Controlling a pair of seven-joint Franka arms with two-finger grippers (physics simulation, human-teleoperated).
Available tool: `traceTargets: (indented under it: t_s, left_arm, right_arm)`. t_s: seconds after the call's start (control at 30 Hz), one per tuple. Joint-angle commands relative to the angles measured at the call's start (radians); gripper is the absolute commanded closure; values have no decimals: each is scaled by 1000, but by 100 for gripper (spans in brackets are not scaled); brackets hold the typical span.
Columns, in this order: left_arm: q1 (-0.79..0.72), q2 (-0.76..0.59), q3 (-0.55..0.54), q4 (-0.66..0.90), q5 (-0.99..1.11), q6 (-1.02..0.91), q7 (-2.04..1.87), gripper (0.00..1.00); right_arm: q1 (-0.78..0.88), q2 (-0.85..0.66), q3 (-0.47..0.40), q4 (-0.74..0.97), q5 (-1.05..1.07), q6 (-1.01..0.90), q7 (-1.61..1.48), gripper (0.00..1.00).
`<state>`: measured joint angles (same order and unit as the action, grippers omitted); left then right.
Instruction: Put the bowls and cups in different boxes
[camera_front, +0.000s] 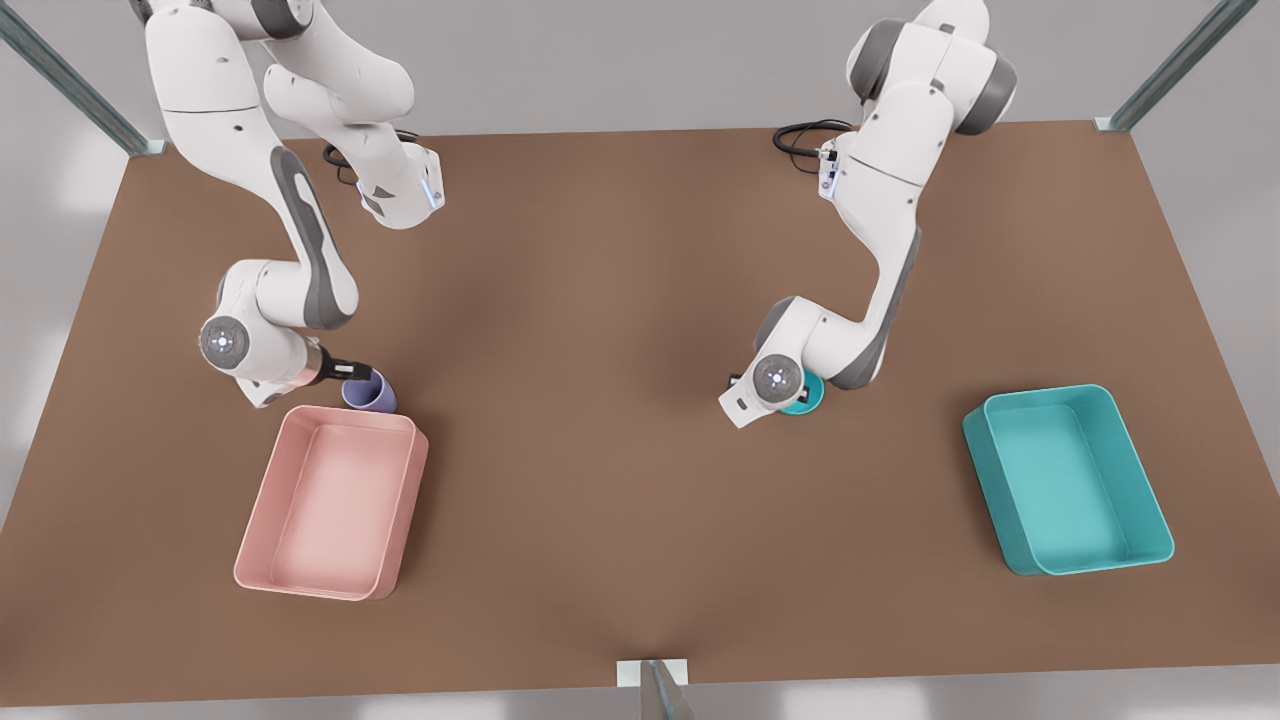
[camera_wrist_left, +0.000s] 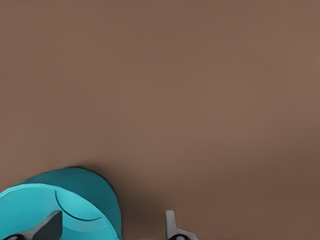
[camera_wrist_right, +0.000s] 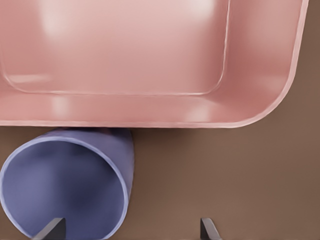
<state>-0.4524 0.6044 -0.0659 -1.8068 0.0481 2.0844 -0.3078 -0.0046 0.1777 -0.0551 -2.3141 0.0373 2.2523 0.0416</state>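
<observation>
— At the front view's left, found the right gripper (camera_front: 350, 370) low by the lavender cup (camera_front: 372, 393), with fingers spread wide. Gripped nothing, judging by the gap. Set one finger (camera_wrist_right: 52, 229) inside the cup's mouth and one outside, probably to pinch the wall.

— Saw the cup upright?

— Looked tilted, mouth toward the wrist, touching or just beside an end wall of the pink box (camera_front: 405, 520); could not tell which. Helped, probably: called for only a short lift over the rim.

— And across the table (camera_front: 600, 300)?

— Found the left gripper (camera_wrist_left: 110, 222) down over the teal bowl (camera_front: 810, 402), likewise open. Straddled the rim, with one finger over the hollow and one outside. Held nothing firmly, as far as could be judged.

— Near its box?

— Sat well apart from the teal box (camera_front: 990, 490), off at the front view's right. Meant a longer carry.

— Anything in the boxes?

— Nothing. Saw both bare inside, with cup and bowl both out on the table.
</observation>
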Motion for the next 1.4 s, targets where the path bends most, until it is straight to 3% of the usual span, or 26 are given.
traceTargets:
  t_s: [0.0,0.03,0.07,0.1,0.13,0.3,0.33,0.37,0.4,0.47,0.5,0.63,0.73,0.8,0.9,0.97,1.03,1.13,1.33,1.37]
  left_arm:
    - [0,8,0,-13,18,75,-123,0]
    - [0,11,0,-19,18,97,-123,0]
    - [0,9,0,-19,18,97,-123,16]
    - [1,8,0,-19,18,95,-123,44]
    - [1,8,1,-19,18,92,-123,52]
    - [3,3,1,-19,24,72,-122,61]
    - [4,2,1,-19,24,69,-122,63]
    - [6,3,1,-19,24,65,-122,63]
    - [8,2,1,-17,24,59,-120,65]
    - [12,-6,1,-17,24,54,-122,79]
    - [12,-11,8,-13,30,31,-122,79]
    - [14,-48,20,-11,82,-3,-123,79]
    - [47,-164,57,24,82,-87,-155,79]
    - [162,-172,54,184,82,-167,-168,79]
    - [262,-37,60,454,87,-240,-116,79]
    - [343,-11,61,501,82,-270,47,79]
    - [422,2,60,517,81,-276,197,79]
    - [511,15,67,546,84,-290,311,79]
    - [567,87,113,538,85,-267,351,79]
    - [584,100,118,535,85,-225,354,79]
  right_arm:
    - [-8,9,0,-7,1,101,-8,0]
    - [-9,14,0,-8,1,104,-8,0]
    - [-9,23,0,-7,1,110,-9,0]
    - [-11,31,0,-7,3,113,-12,0]
    - [-11,37,0,-7,3,115,-14,0]
    - [-9,72,0,-7,12,124,-14,1]
    - [-9,75,0,-5,12,124,-14,10]
    - [-11,77,0,-5,12,124,-17,26]
    - [-9,75,0,-5,12,124,-29,49]
    - [-9,69,1,-5,12,118,-34,73]
    - [-8,66,4,-4,15,113,-32,79]
    - [3,42,8,-1,16,89,-32,79]
    - [17,-24,20,-1,42,13,-40,79]
    - [41,-79,20,-1,73,-42,-42,79]
    - [106,-247,20,12,184,-200,-52,79]
    - [127,-265,18,123,185,-247,-68,79]
    - [120,-196,15,258,167,-258,-158,79]
    - [83,78,-2,530,108,-258,-265,79]
    - [5,187,-5,570,24,-249,-298,79]
    - [5,259,-5,617,26,-246,-298,79]
